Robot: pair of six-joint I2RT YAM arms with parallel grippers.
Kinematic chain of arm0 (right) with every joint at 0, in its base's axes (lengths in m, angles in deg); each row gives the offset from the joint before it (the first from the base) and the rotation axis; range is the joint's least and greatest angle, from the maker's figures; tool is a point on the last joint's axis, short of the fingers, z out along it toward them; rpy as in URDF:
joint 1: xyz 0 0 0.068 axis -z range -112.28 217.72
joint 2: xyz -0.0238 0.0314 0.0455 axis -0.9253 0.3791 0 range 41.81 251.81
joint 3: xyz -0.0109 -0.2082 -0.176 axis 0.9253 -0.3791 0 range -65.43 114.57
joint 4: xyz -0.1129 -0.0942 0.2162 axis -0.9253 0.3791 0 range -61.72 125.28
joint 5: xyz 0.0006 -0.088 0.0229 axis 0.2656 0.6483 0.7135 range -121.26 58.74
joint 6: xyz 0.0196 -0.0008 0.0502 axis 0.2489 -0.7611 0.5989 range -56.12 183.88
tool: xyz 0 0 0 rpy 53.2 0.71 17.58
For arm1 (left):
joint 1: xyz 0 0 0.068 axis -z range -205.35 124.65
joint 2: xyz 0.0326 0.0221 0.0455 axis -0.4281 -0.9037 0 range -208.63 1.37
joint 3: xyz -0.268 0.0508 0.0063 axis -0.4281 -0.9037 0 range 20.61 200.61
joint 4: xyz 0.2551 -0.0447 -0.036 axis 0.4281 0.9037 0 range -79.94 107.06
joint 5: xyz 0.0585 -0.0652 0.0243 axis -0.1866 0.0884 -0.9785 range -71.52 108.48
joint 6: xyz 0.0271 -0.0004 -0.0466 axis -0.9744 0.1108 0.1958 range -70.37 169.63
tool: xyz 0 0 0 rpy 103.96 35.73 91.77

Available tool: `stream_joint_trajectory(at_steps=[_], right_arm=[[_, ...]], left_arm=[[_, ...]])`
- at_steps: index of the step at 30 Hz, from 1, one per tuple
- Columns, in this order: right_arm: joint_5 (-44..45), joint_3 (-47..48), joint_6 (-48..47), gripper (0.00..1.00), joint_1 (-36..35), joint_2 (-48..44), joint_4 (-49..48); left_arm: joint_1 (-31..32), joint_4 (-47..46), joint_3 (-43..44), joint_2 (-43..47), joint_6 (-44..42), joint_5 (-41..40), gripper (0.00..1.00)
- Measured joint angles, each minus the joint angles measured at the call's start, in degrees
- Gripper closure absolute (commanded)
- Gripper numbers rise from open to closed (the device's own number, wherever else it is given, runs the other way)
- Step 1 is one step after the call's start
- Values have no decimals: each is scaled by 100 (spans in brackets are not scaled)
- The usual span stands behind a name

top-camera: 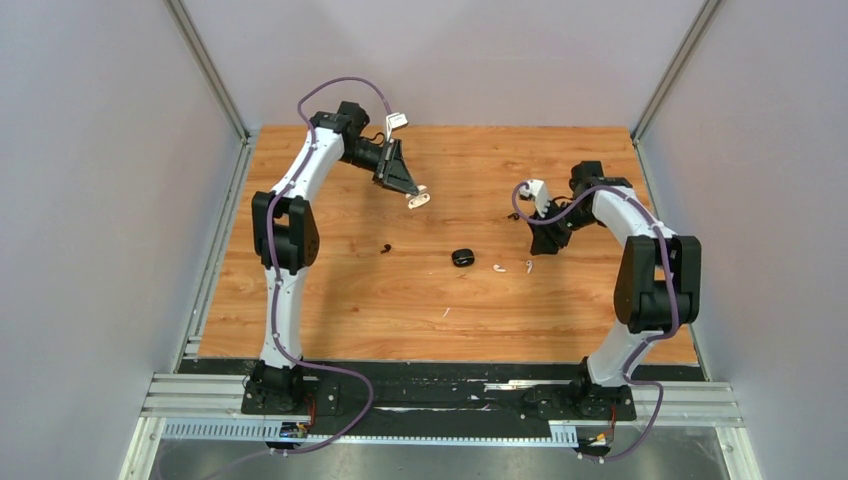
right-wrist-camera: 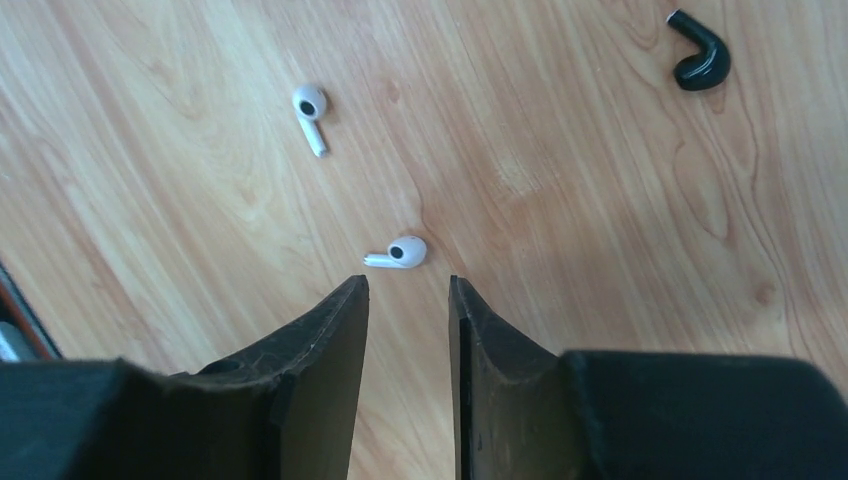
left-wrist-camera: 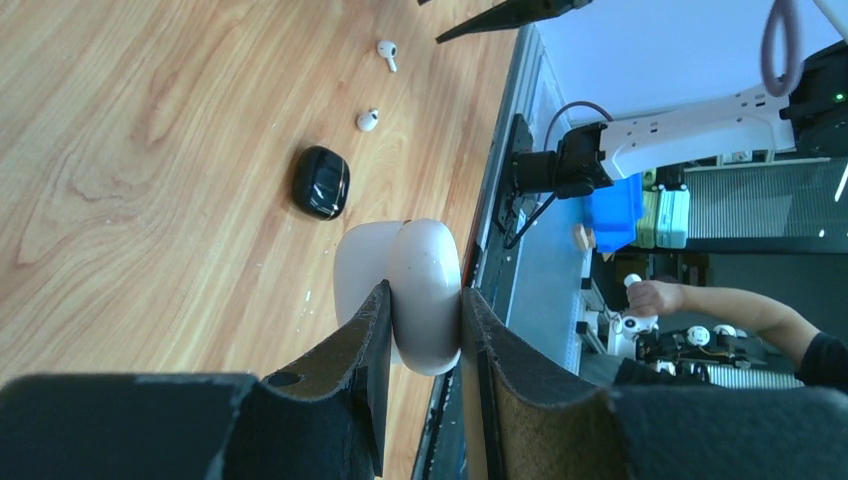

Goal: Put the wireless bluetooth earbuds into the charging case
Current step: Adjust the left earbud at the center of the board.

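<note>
Earbud [right-wrist-camera: 397,253] lies just ahead of right gripper [right-wrist-camera: 408,287], whose empty fingers are narrowly parted, stem crosswise; left gripper [left-wrist-camera: 425,296] clamps white case [left-wrist-camera: 402,262].

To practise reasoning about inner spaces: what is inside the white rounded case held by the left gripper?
The inner face of the glossy white rounded case shows, pinched in the left gripper; it has slots for earbuds. White stemmed earbuds lie outside on the wooden table.

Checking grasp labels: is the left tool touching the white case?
Touching. In the left wrist view, both fingers of the left tool press against the sides of the white case.
</note>
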Motion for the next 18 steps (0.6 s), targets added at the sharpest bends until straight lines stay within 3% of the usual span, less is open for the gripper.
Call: stream_joint_trajectory(at_steps=[10, 18], right_arm=[[566, -181, -1095, 70, -168, 363, -98], [662, -223, -1342, 71, -404, 662, -107]], left_arm=[[-2, 114, -79, 94, -101, -125, 100], [-2, 114, -79, 94, -101, -219, 100]])
